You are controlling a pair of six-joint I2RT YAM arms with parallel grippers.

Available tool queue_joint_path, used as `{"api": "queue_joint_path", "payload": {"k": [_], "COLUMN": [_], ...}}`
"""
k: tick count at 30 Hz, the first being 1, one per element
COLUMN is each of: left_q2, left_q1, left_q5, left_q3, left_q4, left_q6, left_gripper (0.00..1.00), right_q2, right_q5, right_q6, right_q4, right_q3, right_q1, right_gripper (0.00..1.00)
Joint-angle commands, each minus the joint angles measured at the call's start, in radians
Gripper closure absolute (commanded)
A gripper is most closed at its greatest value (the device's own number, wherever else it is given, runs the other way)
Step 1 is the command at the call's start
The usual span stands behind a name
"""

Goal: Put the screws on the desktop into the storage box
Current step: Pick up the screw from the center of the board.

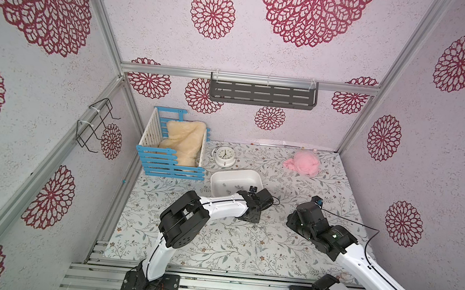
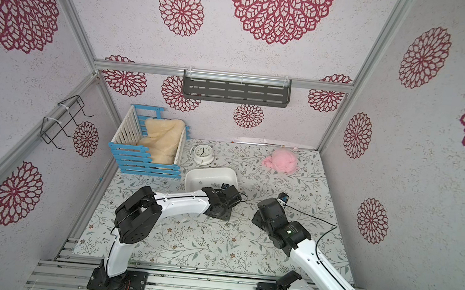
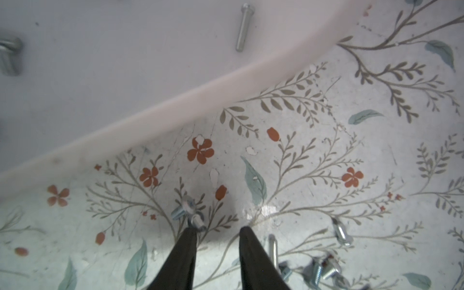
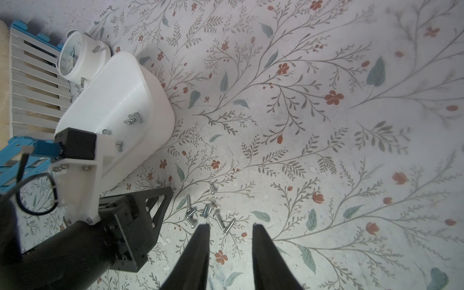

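**Box.** The box sat on the counter towards the left rear. Several screws already lay inside it.

**Left arm.** Your left tool was low over the counter, just short of the box's near wall, and was the arm closer to the box. Its fingers stood apart with only bare counter in the gap, so it gripped nothing. Two short screws lay crossed at the tip of one finger, on its outer side, and one appeared to touch that tip. Neither lay between the fingers. In my judgement you would have needed to shift the tool sideways over them before closing.

**Between the arms.** The main heap of loose screws lay on the counter, close beside the left arm's end and directly ahead of the right tool.

**Right arm.** Your right tool hung above the counter with its fingers parted to a moderate width, and it was empty. Two longer screws lay in a V just beyond the gap. Their shafts slanted against the line of closing rather than lying square across it. The rest of the heap lay ahead of one finger. I judged this arm the better placed for the heap, after a short advance and a turn of the wrist.
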Motion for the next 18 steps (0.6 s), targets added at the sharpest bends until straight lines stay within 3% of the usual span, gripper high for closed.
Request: {"api": "queue_joint_path", "payload": {"k": [1,18], "left_q2": [0.021,0.058], "left_q1": [0.014,0.041], "left_q5": [0.0,0.021], "left_q3": [0.025,0.035], "left_q4": [-0.011,-0.017], "left_q6": [0.017,0.036], "left_gripper": [0.67,0.65], "right_q2": [0.007,0.023], "right_q5": [-0.009,-0.019], "right_q6": [-0.027,-0.034], "right_q4": [0.026,0.041], "right_q3": [0.011,0.006], "right_q1": [-0.01,-0.019], "right_gripper": [0.67,0.67]}}
